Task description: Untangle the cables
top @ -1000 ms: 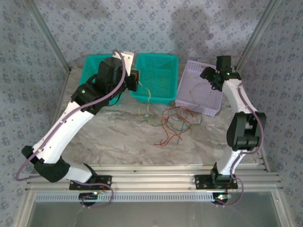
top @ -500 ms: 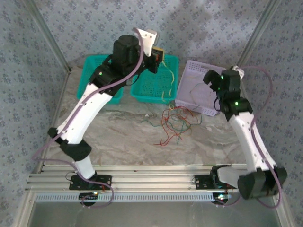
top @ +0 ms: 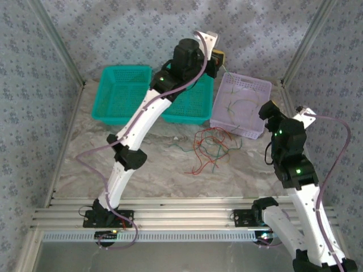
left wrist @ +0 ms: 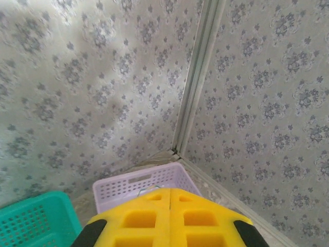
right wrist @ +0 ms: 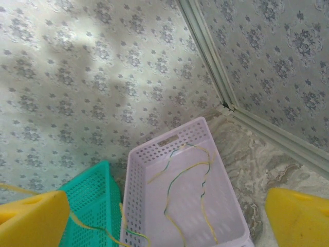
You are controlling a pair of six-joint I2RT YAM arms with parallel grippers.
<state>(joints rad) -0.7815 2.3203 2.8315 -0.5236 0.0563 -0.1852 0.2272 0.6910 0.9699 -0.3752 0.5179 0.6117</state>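
The top view takes in the whole counter (top: 159, 164), a grey marbled slab. Most of the cables (top: 210, 148) lie on it just right of the frame's centre, a loose tangle of hair-thin red, green and orange strands, below the baskets. Across the upper half of that frame sit two teal baskets (top: 122, 93) and, to their right, a lavender basket (top: 235, 130), all rectangular perforated plastic. A few more strands curl inside the lavender one. The right wrist view shows those strands far better: a green-and-yellow wire and a pale yellow one loop over the smooth lavender floor (right wrist: 134, 206), and another fine yellow strand crosses the teal mesh at lower left. That view also shows the right end effector (right wrist: 164, 221) with its blocky yellow fingers (right wrist: 31, 218) at opposite bottom corners, wide apart and empty. From above, it (top: 266, 110) sits at the lavender basket's right edge. The left end effector (top: 218, 56) is raised at the top centre of the overhead frame. Its own wrist view shows the ribbed yellow fingers (left wrist: 139, 218) pressed together, and whether a strand is pinched between them cannot be told. Beyond them are the lavender rim (left wrist: 133, 188), a teal corner (left wrist: 36, 221) and the floral-patterned walls (left wrist: 77, 92) meeting at a metal post.
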